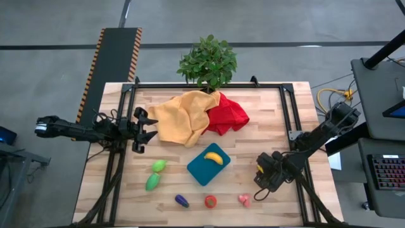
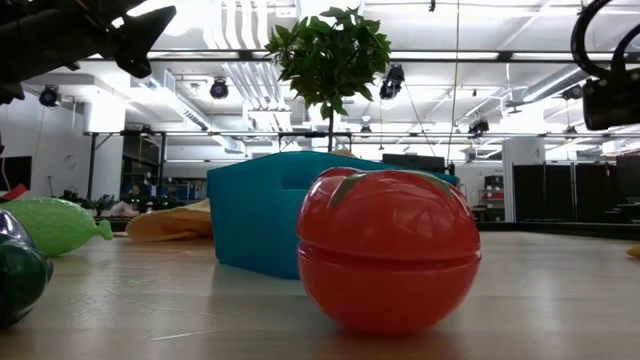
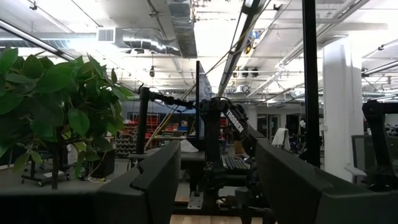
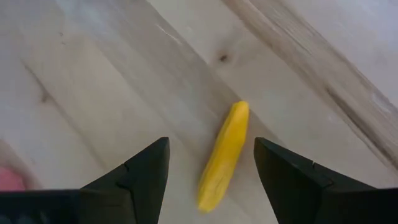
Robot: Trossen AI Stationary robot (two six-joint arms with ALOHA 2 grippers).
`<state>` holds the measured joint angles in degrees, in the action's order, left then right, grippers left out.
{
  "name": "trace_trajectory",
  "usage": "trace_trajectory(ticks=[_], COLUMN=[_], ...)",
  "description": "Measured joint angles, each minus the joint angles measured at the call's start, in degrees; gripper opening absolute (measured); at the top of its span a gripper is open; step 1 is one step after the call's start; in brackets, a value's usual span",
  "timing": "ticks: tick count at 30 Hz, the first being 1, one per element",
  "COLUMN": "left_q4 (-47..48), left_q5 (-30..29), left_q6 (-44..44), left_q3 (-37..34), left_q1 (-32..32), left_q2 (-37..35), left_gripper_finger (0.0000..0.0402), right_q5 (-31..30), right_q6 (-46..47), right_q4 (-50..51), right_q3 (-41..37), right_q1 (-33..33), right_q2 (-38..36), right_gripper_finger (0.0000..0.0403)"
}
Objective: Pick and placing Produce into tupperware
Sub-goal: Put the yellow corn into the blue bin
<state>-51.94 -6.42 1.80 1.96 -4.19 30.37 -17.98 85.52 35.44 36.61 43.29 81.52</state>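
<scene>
The teal tupperware (image 1: 204,170) sits at the table's middle with the yellow banana (image 1: 215,157) lying in it. Two green pieces (image 1: 155,174), the purple eggplant (image 1: 182,201), the red tomato (image 1: 210,201) and the pink-red berry (image 1: 244,200) lie on the table near its front edge. My right gripper (image 1: 262,180) hovers open, pointing down, to the right of the tupperware. In the right wrist view its fingers (image 4: 210,143) stand on either side of the small orange-yellow piece (image 4: 224,155), which lies on the wood. My left gripper (image 1: 144,130) is open and empty at the table's left.
A yellow cloth (image 1: 180,117) and a red cloth (image 1: 228,114) lie crumpled at the back, in front of a leafy potted plant (image 1: 207,60). A black metal frame (image 1: 288,111) runs along the table's edges. In the low view the tomato (image 2: 385,255) stands before the tupperware (image 2: 260,215).
</scene>
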Motion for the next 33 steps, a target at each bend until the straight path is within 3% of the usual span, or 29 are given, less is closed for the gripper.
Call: trace_trajectory(ticks=[21, 33], left_q4=[0.0, -0.2], left_q5=[0.0, 0.0], left_q6=[0.0, 0.0], left_q3=[0.0, 0.0], left_q1=[0.0, 0.0], left_q2=[1.3, 1.1], left_gripper_finger=[0.0196, 0.0196], right_q5=[0.0, 1.0], right_q6=[0.0, -1.6], right_q4=[-1.6, -0.9], right_q3=[-3.1, -3.2], right_q1=[0.0, 0.3], right_q2=[-0.1, -0.1], right_gripper_finger=[0.0223, 0.013])
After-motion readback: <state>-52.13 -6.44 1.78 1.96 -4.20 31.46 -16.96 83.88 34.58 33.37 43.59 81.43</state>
